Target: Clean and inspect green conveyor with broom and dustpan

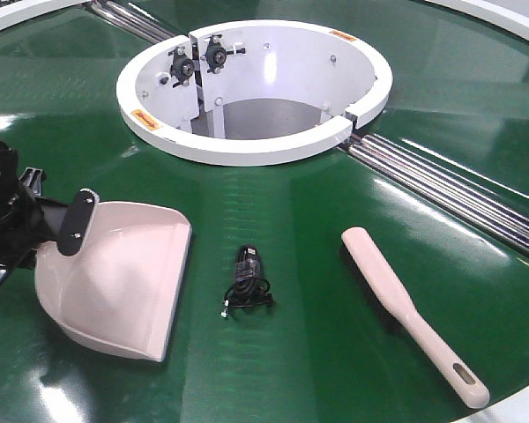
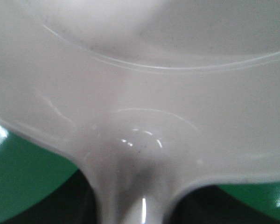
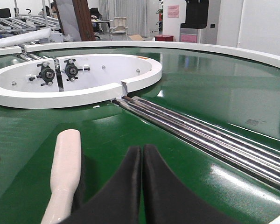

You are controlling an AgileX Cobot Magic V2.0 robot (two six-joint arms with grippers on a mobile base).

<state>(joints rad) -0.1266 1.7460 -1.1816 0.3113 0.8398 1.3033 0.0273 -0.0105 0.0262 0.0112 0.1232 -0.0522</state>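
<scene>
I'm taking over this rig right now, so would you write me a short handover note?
Left gripper: shut on the handle of the dustpan; the pan sits on the green conveyor, lip facing a small black cable bundle.
Right gripper: shut, empty, held up and back from the broom.
The broom lies flat, ungrasped.
Done: dustpan in hand.
Left: grasp the broom, probably sweep the bundle into the pan, inspect the belt.

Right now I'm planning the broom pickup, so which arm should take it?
Right, most likely. The left gripper holds the dustpan, so it is busy. The right gripper is shut and empty, and is held up and back from the broom.
</scene>
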